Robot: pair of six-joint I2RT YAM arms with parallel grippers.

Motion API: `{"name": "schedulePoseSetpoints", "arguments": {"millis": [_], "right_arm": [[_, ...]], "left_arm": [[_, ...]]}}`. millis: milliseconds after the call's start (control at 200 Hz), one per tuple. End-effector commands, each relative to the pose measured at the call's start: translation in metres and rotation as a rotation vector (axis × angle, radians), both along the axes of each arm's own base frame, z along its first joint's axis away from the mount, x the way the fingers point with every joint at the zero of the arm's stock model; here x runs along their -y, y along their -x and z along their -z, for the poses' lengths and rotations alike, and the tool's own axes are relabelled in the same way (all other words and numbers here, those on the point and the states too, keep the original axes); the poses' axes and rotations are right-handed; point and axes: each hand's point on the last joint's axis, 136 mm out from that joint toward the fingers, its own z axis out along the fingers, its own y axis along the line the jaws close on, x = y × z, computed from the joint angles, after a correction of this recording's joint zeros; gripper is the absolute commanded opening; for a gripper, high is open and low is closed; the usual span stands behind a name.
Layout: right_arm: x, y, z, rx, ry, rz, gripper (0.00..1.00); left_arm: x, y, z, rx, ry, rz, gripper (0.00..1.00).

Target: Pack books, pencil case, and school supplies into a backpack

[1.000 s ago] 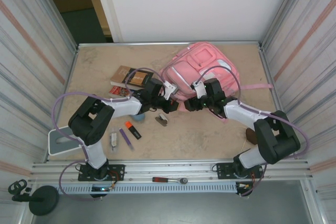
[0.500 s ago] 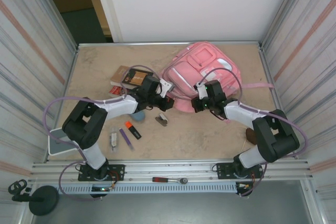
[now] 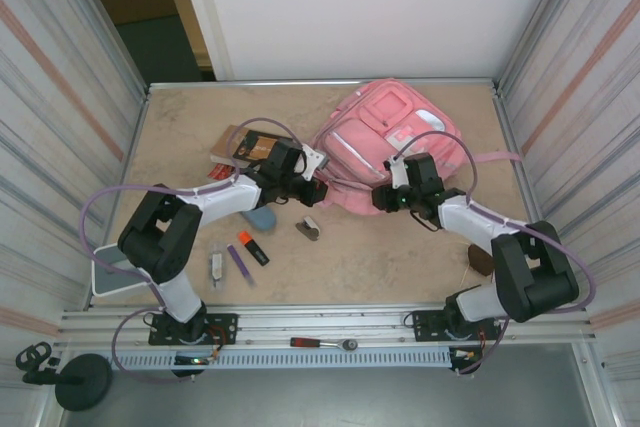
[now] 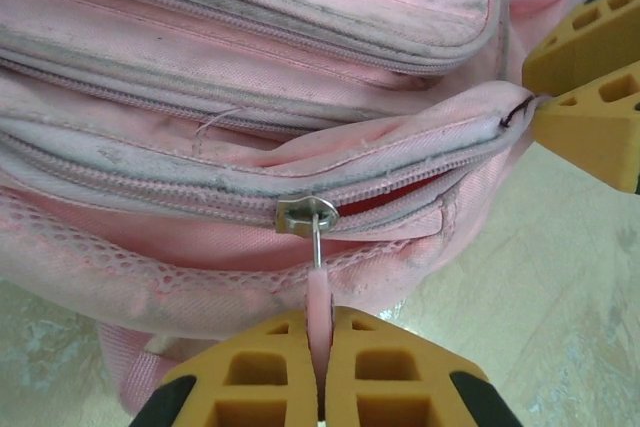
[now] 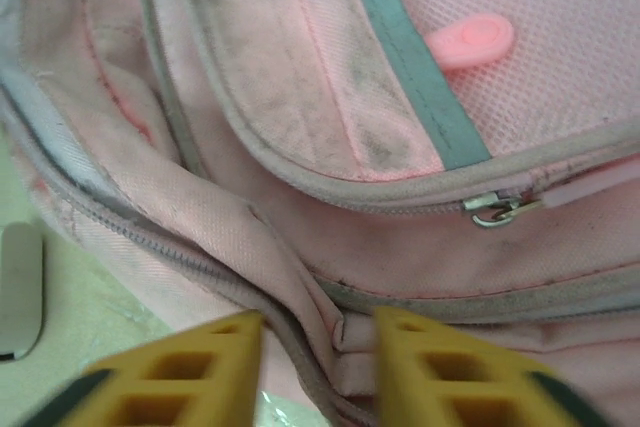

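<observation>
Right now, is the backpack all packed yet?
Not yet. Done: on the backpack the zip is open just a slit, red showing inside. In hand: the left pincer pinches the zip pull; the right pincer straddles the bag's edge. Left: the books, pencil case, highlighter and pen lie on the table, unpacked.

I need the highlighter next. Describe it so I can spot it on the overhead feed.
From the big pink backpack at the far side of the table, look toward the near left, past the blue pencil case. The highlighter lies just right of a thin purple pen; it is the short, thick one, orange at one end and black at the other.
</observation>
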Motion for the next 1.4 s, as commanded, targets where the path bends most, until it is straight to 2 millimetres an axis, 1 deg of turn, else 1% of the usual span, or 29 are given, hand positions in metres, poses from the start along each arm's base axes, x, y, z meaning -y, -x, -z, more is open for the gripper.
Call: {"name": "schedulePoseSetpoints", "arguments": {"millis": [0, 70, 155, 276, 386, 476, 521, 566, 631, 751, 857, 1017, 1112, 1227, 1297, 1393], "right_arm": [[-0.023, 0.000, -0.032, 0.089, -0.037, -0.091, 0.47], [-0.037, -0.001, -0.035, 0.099, -0.042, -0.143, 0.53], [-0.051, -0.005, -0.034, 0.098, -0.038, -0.188, 0.56], [-0.070, -0.013, -0.030, 0.093, -0.028, -0.239, 0.57], [-0.079, -0.019, -0.018, 0.063, -0.014, -0.269, 0.55], [-0.078, -0.019, -0.009, 0.041, 0.005, -0.273, 0.47], [-0.075, -0.017, -0.007, 0.038, 0.013, -0.270, 0.39], [-0.071, -0.015, -0.005, 0.035, 0.018, -0.259, 0.28], [-0.059, -0.015, -0.002, 0.026, 0.029, -0.218, 0.13], [-0.029, -0.017, 0.001, -0.013, 0.029, -0.104, 0.00], [-0.006, -0.014, 0.000, -0.033, 0.018, -0.018, 0.00], [0.023, -0.014, -0.010, -0.037, -0.010, 0.105, 0.00], [0.031, -0.016, -0.017, -0.051, -0.050, 0.148, 0.00], [0.031, -0.019, -0.026, -0.059, -0.052, 0.147, 0.00], [0.023, -0.018, -0.038, -0.017, -0.050, 0.098, 0.11], [-0.002, -0.009, -0.055, 0.080, -0.021, -0.029, 0.36]], "left_arm": [[0.013, 0.012, -0.015, 0.030, 0.051, 0.096, 0.00], [0.015, 0.015, -0.016, 0.033, 0.053, 0.113, 0.00], [0.017, 0.017, -0.015, 0.034, 0.049, 0.123, 0.00], [0.019, 0.019, -0.014, 0.035, 0.044, 0.129, 0.00], [0.017, 0.018, -0.014, 0.042, 0.040, 0.124, 0.00], [0.016, 0.017, -0.015, 0.044, 0.033, 0.113, 0.00], [0.015, 0.016, -0.015, 0.048, 0.029, 0.107, 0.00], [0.013, 0.015, -0.015, 0.052, 0.025, 0.097, 0.00], [0.012, 0.013, -0.017, 0.059, 0.019, 0.084, 0.00], [0.000, 0.005, -0.019, 0.064, 0.014, 0.033, 0.00], [-0.010, -0.003, -0.019, 0.068, 0.004, -0.010, 0.00], [-0.024, -0.015, -0.015, 0.070, -0.040, -0.072, 0.00], [-0.026, -0.018, -0.013, 0.060, -0.053, -0.086, 0.00], [-0.018, -0.014, -0.015, 0.054, -0.035, -0.061, 0.00], [-0.011, -0.009, -0.019, 0.054, -0.012, -0.030, 0.00], [0.000, 0.001, -0.031, 0.061, 0.049, 0.023, 0.00]]}}
